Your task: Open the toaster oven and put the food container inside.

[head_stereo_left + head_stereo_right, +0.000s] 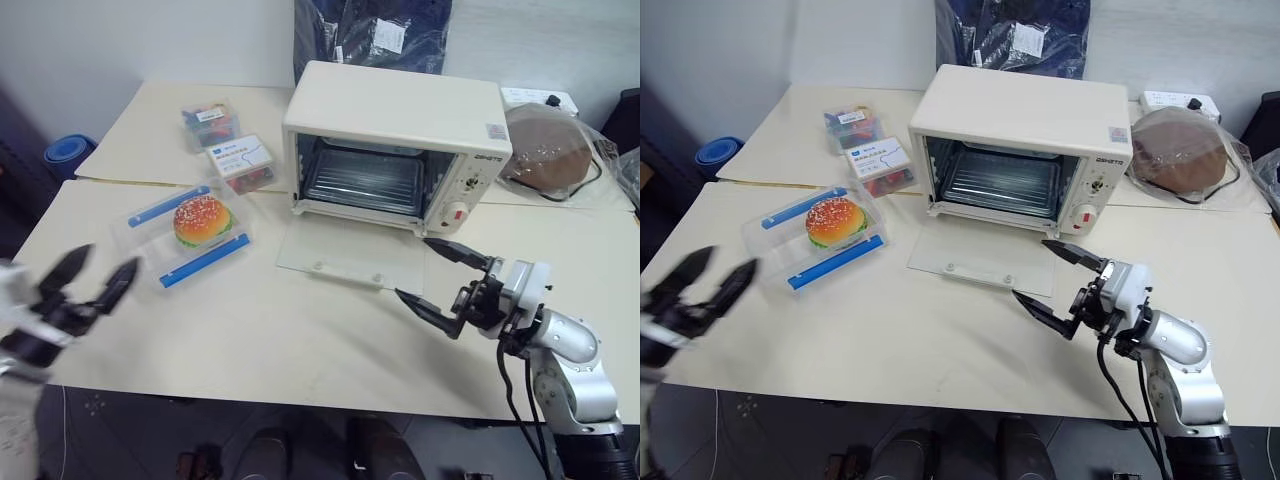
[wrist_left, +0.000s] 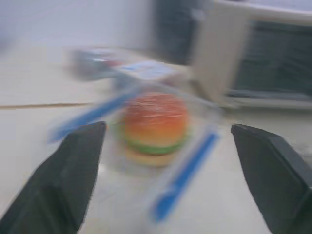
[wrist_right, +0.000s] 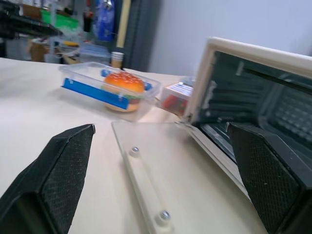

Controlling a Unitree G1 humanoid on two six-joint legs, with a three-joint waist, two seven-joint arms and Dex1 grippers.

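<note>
Your food container [image 1: 190,233], clear with blue clip strips and a sprinkled toy burger, sits at nine o'clock from the open cream toaster oven [image 1: 395,150]. Left gripper [image 1: 88,278] and right gripper [image 1: 442,275]: both spread, empty.

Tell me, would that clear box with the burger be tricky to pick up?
Probably a little. The food container looks like smooth, thin plastic, so it may slip or flex when squeezed. It seems light, and the burger inside sits loose, so it might slide if the box tilts.

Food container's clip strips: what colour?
Blue, on the clear food container; clearest in the left eye view.
</note>
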